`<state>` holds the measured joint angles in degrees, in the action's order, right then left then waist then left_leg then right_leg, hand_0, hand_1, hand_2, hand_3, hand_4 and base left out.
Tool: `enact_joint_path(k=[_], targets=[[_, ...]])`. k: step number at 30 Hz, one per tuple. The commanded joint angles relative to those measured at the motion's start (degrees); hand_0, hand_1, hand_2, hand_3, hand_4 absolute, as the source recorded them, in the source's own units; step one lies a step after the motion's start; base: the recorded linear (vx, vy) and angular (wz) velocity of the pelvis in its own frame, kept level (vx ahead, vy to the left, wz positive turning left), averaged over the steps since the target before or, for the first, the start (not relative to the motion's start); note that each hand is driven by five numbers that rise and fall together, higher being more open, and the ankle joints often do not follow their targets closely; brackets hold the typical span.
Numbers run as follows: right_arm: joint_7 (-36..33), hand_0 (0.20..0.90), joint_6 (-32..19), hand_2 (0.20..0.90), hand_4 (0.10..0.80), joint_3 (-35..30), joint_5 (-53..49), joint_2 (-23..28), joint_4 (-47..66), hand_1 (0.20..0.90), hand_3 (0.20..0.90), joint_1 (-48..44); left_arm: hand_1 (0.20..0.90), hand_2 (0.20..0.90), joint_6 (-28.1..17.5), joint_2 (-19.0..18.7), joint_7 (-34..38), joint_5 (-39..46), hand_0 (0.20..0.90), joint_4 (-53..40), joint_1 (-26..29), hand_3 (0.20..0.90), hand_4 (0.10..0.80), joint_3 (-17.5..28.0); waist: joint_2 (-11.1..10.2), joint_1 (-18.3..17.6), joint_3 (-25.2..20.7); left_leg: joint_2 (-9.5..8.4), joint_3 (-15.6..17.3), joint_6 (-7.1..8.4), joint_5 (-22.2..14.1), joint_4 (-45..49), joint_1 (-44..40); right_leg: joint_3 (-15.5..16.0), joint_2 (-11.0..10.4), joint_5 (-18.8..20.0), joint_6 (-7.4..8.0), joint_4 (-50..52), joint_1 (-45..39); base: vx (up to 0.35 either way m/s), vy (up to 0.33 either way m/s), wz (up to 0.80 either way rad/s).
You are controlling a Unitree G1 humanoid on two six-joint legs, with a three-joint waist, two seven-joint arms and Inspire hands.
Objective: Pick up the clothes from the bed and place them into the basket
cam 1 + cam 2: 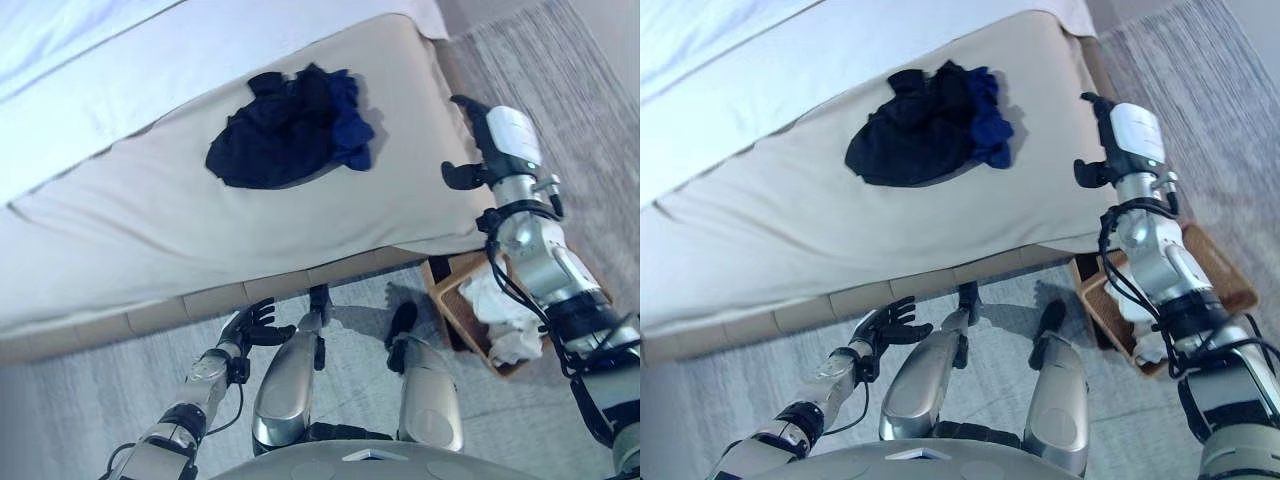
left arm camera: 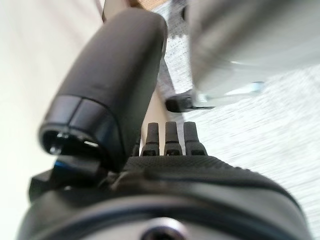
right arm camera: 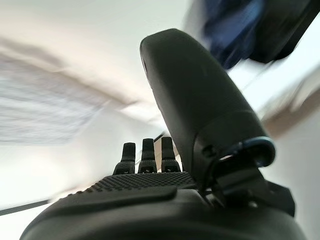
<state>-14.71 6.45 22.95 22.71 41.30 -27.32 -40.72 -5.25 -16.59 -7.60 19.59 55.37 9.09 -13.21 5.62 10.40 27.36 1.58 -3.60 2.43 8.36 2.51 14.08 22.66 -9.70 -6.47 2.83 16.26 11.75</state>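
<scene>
A heap of dark navy and blue clothes lies on the beige bed, toward its far right part. My right hand is open and empty, raised over the bed's right edge, to the right of the heap and apart from it. Its own wrist view shows straight fingers and the blue clothes beyond the thumb. My left hand is open and empty, low by the bed's wooden front side. A brown basket stands on the floor under my right arm, with white cloth in it.
The bed's wooden base runs along the front. Grey carpet lies before the bed and to its right. A white sheet covers the far part of the bed.
</scene>
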Motion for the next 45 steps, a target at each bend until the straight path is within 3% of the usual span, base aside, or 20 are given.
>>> enact_joint_path(k=[1, 6, 13, 19, 21, 24, 25, 30, 34, 37, 42, 45], targets=[[-4.6, 0.9, -0.3, 0.9, 0.8, 3.6, 4.7, -0.6, -3.8, 0.9, 0.9, -13.9, 0.9, 0.9, 0.2, -6.5, -0.9, 0.3, 0.9, -0.1, -3.0, 0.9, 0.8, -0.8, -5.0, 4.6, -3.0, -4.87, 3.5, -3.91, -10.5, 5.2, -0.9, -1.0, -0.6, 2.0, 0.63, -2.4, -2.4, 0.139, 0.06, 0.59], [-4.3, 0.9, 6.1, 0.9, 0.8, 9.3, 4.8, -3.1, -14.8, 0.9, 0.9, -23.9, 0.9, 0.9, 1.5, -8.1, -1.5, 1.5, 0.9, 0.1, -3.0, 0.9, 0.8, -0.7, -5.1, 10.6, -1.4, -6.09, -0.2, -4.58, -10.0, 7.5, 3.5, 2.7, -2.6, 1.3, 0.12, 0.3, -2.2, 0.041, 0.08, 0.49], [-3.1, 0.9, 10.6, 0.9, 0.8, 10.8, 4.3, -5.9, -25.1, 0.9, 0.9, -27.7, 0.9, 0.9, -1.1, -7.9, -2.5, 2.1, 0.9, 0.7, -4.7, 0.9, 0.8, 0.2, -4.8, 15.6, 0.5, -6.78, -3.4, -4.87, -9.0, 8.4, 7.3, 6.7, -4.3, 0.0, 0.01, 3.6, -1.3, 0.01, 0.021, 0.48], [13.3, 0.9, 18.5, 0.9, 0.8, 13.4, 8.2, -6.6, -35.3, 0.9, 0.9, -28.7, 0.9, 0.9, -3.3, -8.2, -3.3, 2.2, 0.9, 0.0, -4.8, 0.9, 0.8, 0.2, -5.0, 17.8, 1.6, -6.68, -4.6, -4.67, -8.5, 8.4, 8.6, 8.5, -4.7, -1.0, 0.11, 4.9, -1.3, 0.011, -0.03, 0.2], [17.3, 0.9, 18.8, 0.9, 0.8, 13.8, 8.1, -6.6, -38.0, 0.9, 0.9, -28.9, 0.9, 0.9, -3.6, -8.9, -3.7, 1.9, 0.9, -1.2, -4.8, 0.9, 0.8, 0.5, -5.2, 18.6, 2.1, -6.59, -5.1, -4.66, -8.2, 8.3, 9.1, 9.0, -4.6, -1.2, 0.2, 5.2, -1.2, 0.01, -0.088, 0.08], [17.4, 0.9, 17.0, 0.9, 0.8, 14.0, 8.5, -6.7, -39.8, 0.9, 0.9, -29.8, 0.9, 0.9, -3.3, -9.6, -3.7, 1.8, 0.9, -2.7, -4.5, 0.9, 0.8, 0.1, -5.4, 19.4, 2.4, -6.44, -5.8, -4.46, -7.8, 8.3, 9.7, 9.6, -4.3, -1.2, 0.34, 5.4, -1.0, 0.017, -0.082, 0.09], [16.5, 0.321, 16.3, 0.321, 0.125, 14.1, 8.8, -6.7, -39.9, 0.321, 0.225, -30.2, 0.9, 0.9, -3.2, -9.8, -3.7, 1.6, 0.9, -3.3, -4.5, 0.9, 0.8, 0.0, -5.6, 19.7, 2.4, -6.41, -6.0, -4.44, -7.8, 8.3, 10.1, 9.8, -4.1, -1.1, 0.39, 5.5, -0.7, 0.019, -0.107, 0.15], [2.8, 0.3, 12.4, 0.3, 0.1, 13.7, 3.1, -6.7, -36.7, 0.3, 0.2, -32.1, 0.9, 0.9, -2.6, -10.1, -2.6, 1.5, 0.9, -4.5, -5.1, 0.9, 0.8, -0.4, -6.5, 19.6, 2.4, -5.75, -6.4, -4.16, -7.8, 8.1, 10.6, 9.6, -2.8, -0.4, 0.8, 4.6, 0.0, -0.004, -0.064, 0.07], [-12.5, 0.3, 11.3, 0.3, 0.1, 10.7, -2.6, -5.4, -20.7, 0.3, 0.2, -31.8, 0.9, 0.9, -3.3, -9.1, -1.0, 2.0, 0.9, -4.2, -6.7, 0.9, 0.8, 0.2, -7.5, 17.6, 2.4, -4.6, -5.6, -3.97, -8.5, 7.0, 8.9, 8.0, -1.8, 0.5, 1.26, 3.4, -0.4, -0.037, -0.02, -0.06], [-22.2, 0.3, 7.3, 0.3, 0.1, 5.0, -2.8, -4.6, -9.3, 0.3, 0.2, -30.2, 0.9, 0.9, -4.5, -8.0, -0.1, 1.6, 0.9, -1.7, -7.2, 0.9, 0.8, 1.4, -8.5, 15.8, 2.4, -3.68, -4.6, -3.85, -9.1, 5.3, 5.5, 6.2, -1.1, 0.7, 1.55, 1.8, -2.5, -0.028, -0.015, -0.18], [-33.0, 0.3, 1.2, 0.3, 0.1, -5.4, -4.0, 0.0, 7.3, 0.3, 0.2, -26.0, 0.9, 0.9, -5.1, -7.4, -0.8, -0.9, 0.9, 1.8, -9.4, 0.9, 0.8, 4.0, -10.1, 12.8, -2.6, -2.73, -3.0, -3.37, -9.7, 0.7, -0.8, 3.5, 0.2, 1.0, 1.98, -3.1, -7.3, 0.067, -0.021, -0.21], [-35.9, 0.3, 0.9, 0.3, 0.1, -9.9, -4.6, 3.2, 13.7, 0.3, 0.2, -23.4, 0.9, 0.9, -4.6, -7.3, -1.3, -3.2, 0.9, 2.5, -10.7, 0.9, 0.8, 4.1, -10.5, 11.3, -7.1, -2.59, -2.0, -3.02, -9.7, -1.8, -4.5, 2.5, 1.1, 1.4, 2.42, -6.4, -10.7, 0.106, -0.022, -0.19]])
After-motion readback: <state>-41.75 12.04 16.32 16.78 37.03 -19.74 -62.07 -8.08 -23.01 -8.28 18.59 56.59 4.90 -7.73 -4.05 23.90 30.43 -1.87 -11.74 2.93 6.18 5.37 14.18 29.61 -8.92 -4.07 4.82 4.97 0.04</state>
